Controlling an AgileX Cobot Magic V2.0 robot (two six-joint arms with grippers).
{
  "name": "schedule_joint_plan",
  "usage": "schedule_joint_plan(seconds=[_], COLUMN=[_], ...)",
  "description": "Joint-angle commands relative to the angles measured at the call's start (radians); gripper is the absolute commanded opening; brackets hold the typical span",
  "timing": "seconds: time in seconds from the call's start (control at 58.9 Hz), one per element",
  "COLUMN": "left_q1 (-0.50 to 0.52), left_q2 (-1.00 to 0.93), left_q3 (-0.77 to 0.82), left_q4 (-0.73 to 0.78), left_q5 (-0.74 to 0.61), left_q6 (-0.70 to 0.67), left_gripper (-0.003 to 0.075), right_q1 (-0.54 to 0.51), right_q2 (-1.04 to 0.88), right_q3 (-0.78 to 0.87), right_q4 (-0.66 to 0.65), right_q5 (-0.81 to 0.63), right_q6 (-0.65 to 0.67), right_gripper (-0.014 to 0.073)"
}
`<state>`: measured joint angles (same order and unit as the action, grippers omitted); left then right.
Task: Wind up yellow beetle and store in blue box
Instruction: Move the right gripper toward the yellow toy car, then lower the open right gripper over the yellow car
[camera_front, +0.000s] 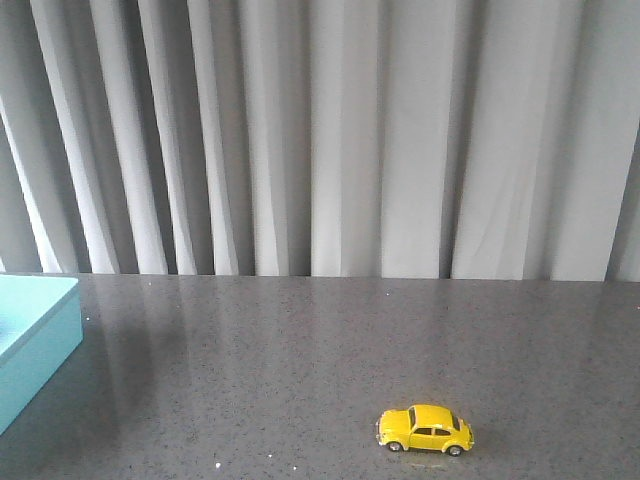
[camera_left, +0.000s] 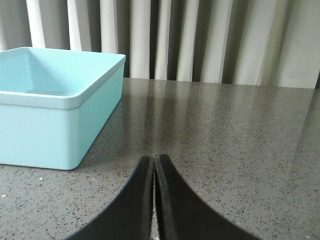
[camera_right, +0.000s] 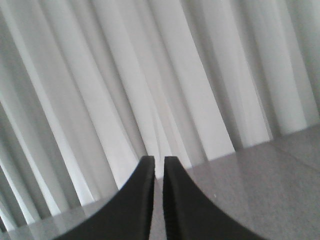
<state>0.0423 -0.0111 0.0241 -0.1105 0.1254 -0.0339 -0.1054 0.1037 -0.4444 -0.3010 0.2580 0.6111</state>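
Note:
The yellow beetle (camera_front: 425, 429) stands on its wheels on the dark speckled table (camera_front: 300, 370), near the front edge, right of centre. The blue box (camera_front: 35, 340) sits at the table's left edge, open side up; the left wrist view shows it (camera_left: 50, 125) close by and apparently empty. My left gripper (camera_left: 154, 159) is shut on nothing, low over the table beside the box. My right gripper (camera_right: 159, 160) is shut but for a thin slit, empty, tilted toward the curtain. Neither gripper shows in the front view. The beetle is in neither wrist view.
A grey-white pleated curtain (camera_front: 330, 140) hangs along the far edge of the table. Bare tabletop lies between the box and the beetle.

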Motion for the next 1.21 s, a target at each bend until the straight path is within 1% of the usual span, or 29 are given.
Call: schedule_joint_plan(seconds=[0.0,0.051,0.085,0.17,0.204,0.238,0.306,0.374,0.442,0.51,0.56,0.645,0.747,0.832,0.951,1.036,1.104,1.189], left_q1=[-0.004,-0.004,-0.004,-0.004,-0.004,-0.004,-0.004,-0.004,-0.004,-0.004,-0.004,-0.004,-0.004,-0.004,-0.004,-0.004,-0.004,-0.004], left_q2=[-0.016,-0.016,-0.016,-0.016,-0.016,-0.016,-0.016,-0.016,-0.016,-0.016,-0.016,-0.016,-0.016,-0.016,-0.016,-0.016,-0.016,-0.016], left_q3=[-0.014,-0.014,-0.014,-0.014,-0.014,-0.014,-0.014,-0.014,-0.014,-0.014,-0.014,-0.014,-0.014,-0.014,-0.014,-0.014,-0.014,-0.014], left_q4=[-0.008,-0.008,-0.008,-0.008,-0.008,-0.008,-0.008,-0.008,-0.008,-0.008,-0.008,-0.008,-0.008,-0.008,-0.008,-0.008,-0.008,-0.008], left_q5=[-0.076,-0.076,-0.076,-0.076,-0.076,-0.076,-0.076,-0.076,-0.076,-0.076,-0.076,-0.076,-0.076,-0.076,-0.076,-0.076,-0.076,-0.076], left_q6=[-0.007,-0.007,-0.007,-0.007,-0.007,-0.007,-0.007,-0.007,-0.007,-0.007,-0.007,-0.007,-0.007,-0.007,-0.007,-0.007,-0.007,-0.007], left_gripper=[-0.0006,-0.0006,-0.0006,-0.0006,-0.0006,-0.0006,-0.0006,-0.0006,-0.0006,-0.0006,-0.0006,-0.0006,-0.0006,-0.0006,-0.0006,-0.0006,-0.0006,-0.0006], right_q1=[-0.006,-0.006,-0.006,-0.006,-0.006,-0.006,-0.006,-0.006,-0.006,-0.006,-0.006,-0.006,-0.006,-0.006,-0.006,0.001,0.044,0.144], right_q2=[0.057,0.099,0.13,0.214,0.252,0.297,0.365,0.412,0.44,0.472,0.499,0.576,0.692,0.814,0.974,1.085,1.162,1.254], right_q3=[-0.105,-0.15,-0.184,-0.289,-0.334,-0.378,-0.453,-0.496,-0.501,-0.501,-0.505,-0.542,-0.659,-0.794,-0.975,-1.076,-1.142,-1.206], right_q4=[-0.004,0.018,0.048,0.165,0.233,0.323,0.474,0.592,0.674,0.76,0.804,0.843,0.887,0.905,0.907,0.907,0.896,0.828], right_q5=[-0.053,-0.007,0.023,0.13,0.182,0.245,0.323,0.329,0.272,0.229,0.23,0.323,0.468,0.584,0.694,0.772,0.807,0.82], right_q6=[-0.029,-0.075,-0.131,-0.363,-0.468,-0.596,-0.771,-0.896,-0.978,-1.0,-1.01,-1.059,-1.058,-1.013,-0.939,-0.894,-0.854,-0.763], right_gripper=[0.0076,0.0098,0.0121,0.0207,0.0257,0.0326,0.0449,0.0549,0.0605,0.0616,0.061,0.0589,0.0571,0.0568,0.0568,0.0568,0.0568,0.0568])
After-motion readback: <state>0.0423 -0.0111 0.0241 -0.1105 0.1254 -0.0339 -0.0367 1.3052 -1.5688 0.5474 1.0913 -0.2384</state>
